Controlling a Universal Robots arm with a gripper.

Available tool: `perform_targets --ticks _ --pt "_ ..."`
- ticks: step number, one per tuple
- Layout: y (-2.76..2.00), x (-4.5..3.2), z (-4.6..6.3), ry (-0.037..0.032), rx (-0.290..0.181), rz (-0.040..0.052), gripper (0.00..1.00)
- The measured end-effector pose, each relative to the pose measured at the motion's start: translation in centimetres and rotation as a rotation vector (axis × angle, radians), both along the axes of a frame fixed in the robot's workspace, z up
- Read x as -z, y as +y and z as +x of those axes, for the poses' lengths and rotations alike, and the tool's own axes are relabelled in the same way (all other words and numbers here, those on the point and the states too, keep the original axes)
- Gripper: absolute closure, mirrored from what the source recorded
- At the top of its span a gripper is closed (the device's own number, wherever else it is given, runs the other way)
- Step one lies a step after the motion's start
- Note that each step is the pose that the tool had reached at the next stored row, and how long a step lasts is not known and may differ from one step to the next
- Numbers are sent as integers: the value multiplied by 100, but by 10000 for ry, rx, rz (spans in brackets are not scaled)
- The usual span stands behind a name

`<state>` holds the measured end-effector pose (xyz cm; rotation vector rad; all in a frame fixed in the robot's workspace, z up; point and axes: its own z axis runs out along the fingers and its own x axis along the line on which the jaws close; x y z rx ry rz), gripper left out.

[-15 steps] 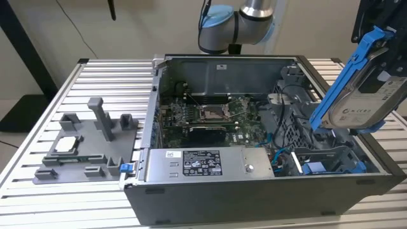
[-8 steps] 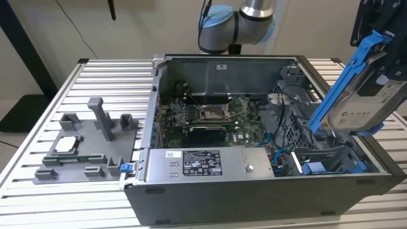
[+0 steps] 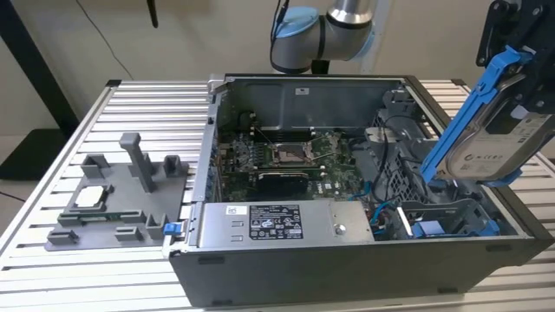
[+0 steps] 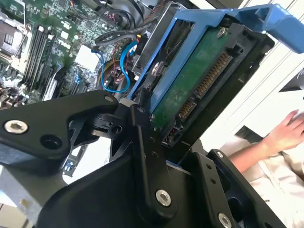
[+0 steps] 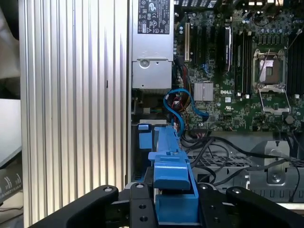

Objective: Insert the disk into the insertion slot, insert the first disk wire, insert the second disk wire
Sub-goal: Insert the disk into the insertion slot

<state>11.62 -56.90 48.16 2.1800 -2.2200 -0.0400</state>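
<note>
One disk (image 3: 494,140), clipped in its blue carrier, hangs tilted in the exterior view above the open PC case (image 3: 347,260), toward that view's right. The black gripper (image 3: 518,62) of the arm (image 3: 334,29) is clamped on its upper end. Below the disk and apart from it, the insertion slot (image 3: 455,211), edged with blue clips, sits in the case's near corner beside the grey power-supply box (image 3: 286,224). The motherboard (image 3: 286,156) lies farther back. A grey fixture (image 3: 121,188) rests on the slatted bench (image 3: 52,162) at the view's left.

In the second wrist view, the gripper (image 4: 142,118) grips the carrier's edge, and the disk (image 4: 190,80) turns its green circuit board to the camera. A blue cable (image 4: 124,64) loops over the motherboard (image 4: 47,47) behind, and a person's hand (image 4: 289,128) shows beyond the disk.

In the first wrist view, the disk (image 5: 172,166) appears edge-on, pinched in the gripper (image 5: 173,202) over the case. The power-supply box (image 5: 152,42), CPU socket (image 5: 270,71) and bench (image 5: 71,95) lie beyond.
</note>
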Motion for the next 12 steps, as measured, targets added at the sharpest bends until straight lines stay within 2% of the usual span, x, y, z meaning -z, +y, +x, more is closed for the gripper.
perform_targets --ticks 7,12 --pt "0 2 0 0 0 0 100" --pt "0 35 0 0 3 2 100"
